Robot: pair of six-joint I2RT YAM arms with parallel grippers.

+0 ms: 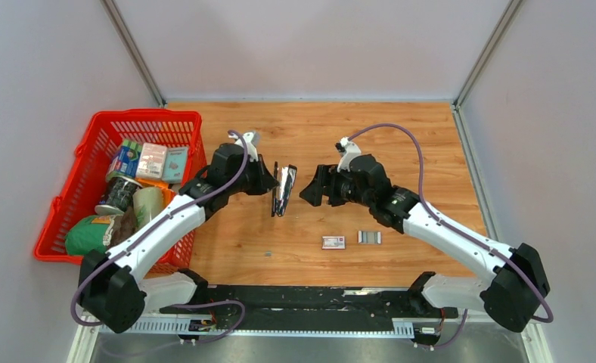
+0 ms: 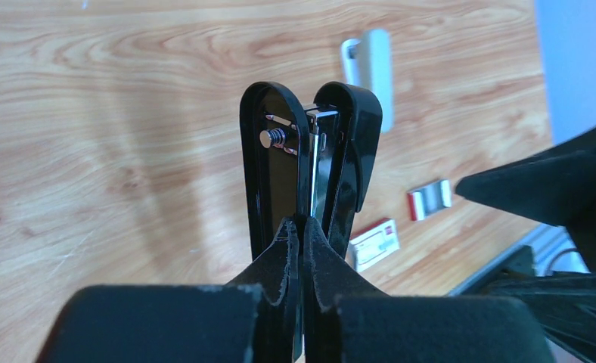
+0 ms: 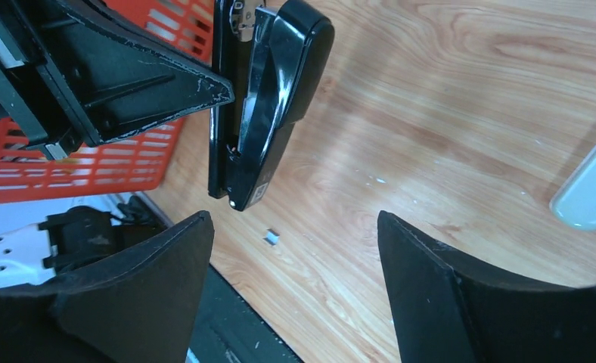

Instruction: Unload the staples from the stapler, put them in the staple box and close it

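- Left fingers (image 2: pixel 301 227) are pressed together on the hinge end of the black stapler (image 2: pixel 310 159), holding it up off the counter (image 1: pixel 431 151) with its top arm still closed over the magazine.
- Right fingers (image 3: pixel 293 227) are spread wide and hold nothing. They face the stapler from its right, close to it but not touching.
- One strip of staples (image 1: pixel 368 237) lies on the counter near the right arm, just right of the small red-and-white box (image 1: pixel 333 242). A tiny loose metal piece (image 3: pixel 271 237) lies below the stapler.
- Whether any staples are left in the magazine cannot be told from these views.
- Step in hand, as I judge it: the right fingers are moving in to grip the stapler.
- The next move calls for a careful grip on the stapler while the left grip stays firm.
- At the left sits the red basket (image 1: pixel 140 116), holding cans, small cartons and a green packet; none belong to this task.
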